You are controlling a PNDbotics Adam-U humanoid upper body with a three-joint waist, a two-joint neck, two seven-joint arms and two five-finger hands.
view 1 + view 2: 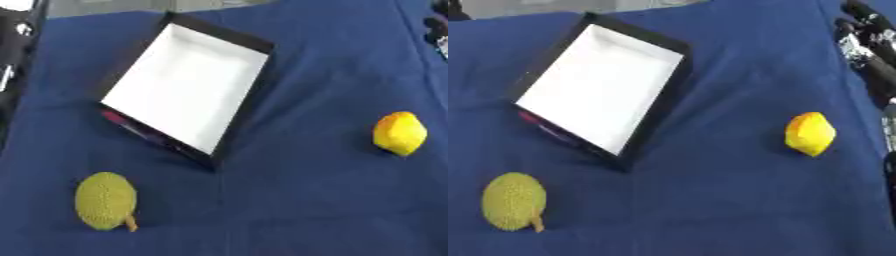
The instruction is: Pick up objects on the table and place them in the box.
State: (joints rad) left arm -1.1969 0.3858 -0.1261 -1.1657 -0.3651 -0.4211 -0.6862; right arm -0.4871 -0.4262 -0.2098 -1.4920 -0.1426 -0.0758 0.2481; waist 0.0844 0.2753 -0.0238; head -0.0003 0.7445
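Empty white-lined box (188, 85) on blue cloth (306, 200), lemon (400, 133) right, green durian-like fruit (106, 200) near-left; right hand (866, 35) at edge, finger state indiscernible.

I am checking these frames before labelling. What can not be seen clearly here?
- Right hand: cut off by the right edge in the right eye view; fingers unreadable.
- Left hand: in no view; only dark blurred parts at the left edge of the left eye view.
- Box: red marks on its near wall, too blurred to read.
- Green fruit and lemon: undersides hidden.
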